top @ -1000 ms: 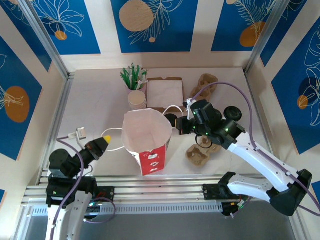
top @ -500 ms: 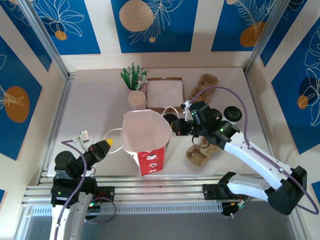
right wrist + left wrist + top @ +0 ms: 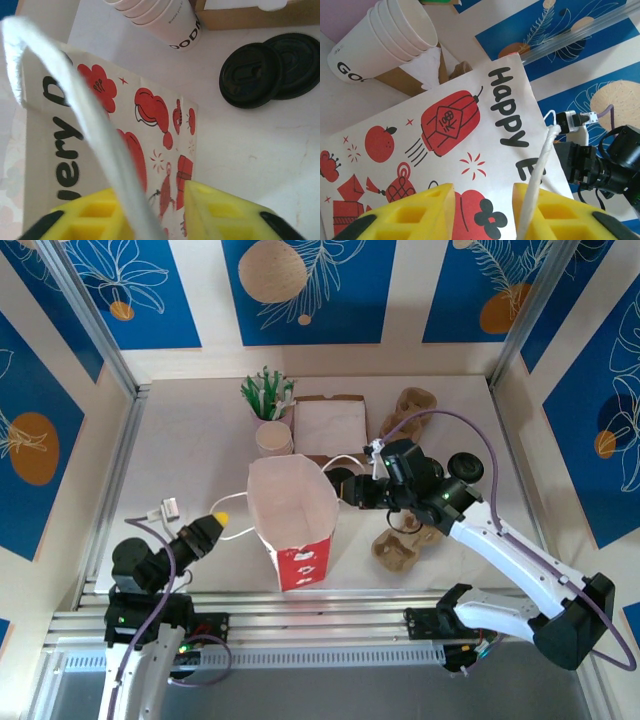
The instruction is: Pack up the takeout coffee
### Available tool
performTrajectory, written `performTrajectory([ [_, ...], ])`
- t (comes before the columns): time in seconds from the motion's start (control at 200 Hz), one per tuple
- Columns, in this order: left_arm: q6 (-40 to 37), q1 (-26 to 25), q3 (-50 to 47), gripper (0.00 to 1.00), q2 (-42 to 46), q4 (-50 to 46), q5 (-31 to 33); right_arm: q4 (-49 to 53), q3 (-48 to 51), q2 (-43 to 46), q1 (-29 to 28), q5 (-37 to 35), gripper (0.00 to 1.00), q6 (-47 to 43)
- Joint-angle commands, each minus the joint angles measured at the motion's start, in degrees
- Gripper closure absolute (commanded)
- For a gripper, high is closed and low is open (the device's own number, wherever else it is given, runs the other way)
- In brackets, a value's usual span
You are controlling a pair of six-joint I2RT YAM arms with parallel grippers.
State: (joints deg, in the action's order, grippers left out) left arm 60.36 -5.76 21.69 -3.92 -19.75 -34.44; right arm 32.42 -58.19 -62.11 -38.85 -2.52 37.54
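Looking down on a pale surface (image 3: 190, 450) with a red-and-white paper bag (image 3: 302, 560) upright near its middle, mouth open. Finding the left fingers (image 3: 216, 519) just beside the bag's left wall, toward the near edge. From the left wrist, seeing them parted, yellow pads apart, with the bag's printed side showing in the gap and a white cord handle (image 3: 540, 165) running down along the inner edge of one pad, not pinched. Meeting the right fingers (image 3: 220, 210) at the bag's right side, likewise spread, the other cord handle (image 3: 95, 125) passing loose between them, gripping nothing. Placing the takeout coffee (image 3: 466, 466) on the surface well to the right of the bag, beyond the right arm and outside the bag; from above mostly black lid, the cup body under it barely visible. Noting two loose black lids (image 3: 270, 67) lying flat and overlapping just right of the bag, close to the right fingers. Noting also a stack of lidless white cups (image 3: 273, 438) just behind the bag, a bunch of green sticks (image 3: 265, 395) behind that, a flat brown box (image 3: 330, 425) beside the stack, a brown cup carrier (image 3: 400, 545) under the right arm and a second carrier (image 3: 412, 405) just right of the box.
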Motion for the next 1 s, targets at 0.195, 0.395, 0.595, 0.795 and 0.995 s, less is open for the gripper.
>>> performTrajectory([
  [0.195, -0.6, -0.5, 5.5, 0.41, -4.5, 4.8, 0.0, 5.3, -6.8, 1.3, 0.3, 1.4, 0.51, -2.3],
  [0.395, 0.0, -0.4, 7.6, 0.32, -5.9, 6.0, 0.0, 5.6, -8.6, 2.2, 0.3, 2.6, 0.45, -2.9],
  [0.595, 0.8, -0.5, 10.2, 0.23, -8.8, 9.0, -0.3, 4.9, -10.8, 3.2, 0.3, 5.3, 0.38, -3.2],
  [0.795, 1.7, -0.5, 12.9, 0.17, -12.2, 12.8, -0.7, 4.8, -13.1, 3.2, 0.4, 6.3, 0.31, -3.9],
  [0.995, 3.2, -0.5, 14.5, 0.11, -14.7, 17.1, -1.4, 6.3, -16.8, 2.5, 0.4, 5.9, 0.30, -4.6],
])
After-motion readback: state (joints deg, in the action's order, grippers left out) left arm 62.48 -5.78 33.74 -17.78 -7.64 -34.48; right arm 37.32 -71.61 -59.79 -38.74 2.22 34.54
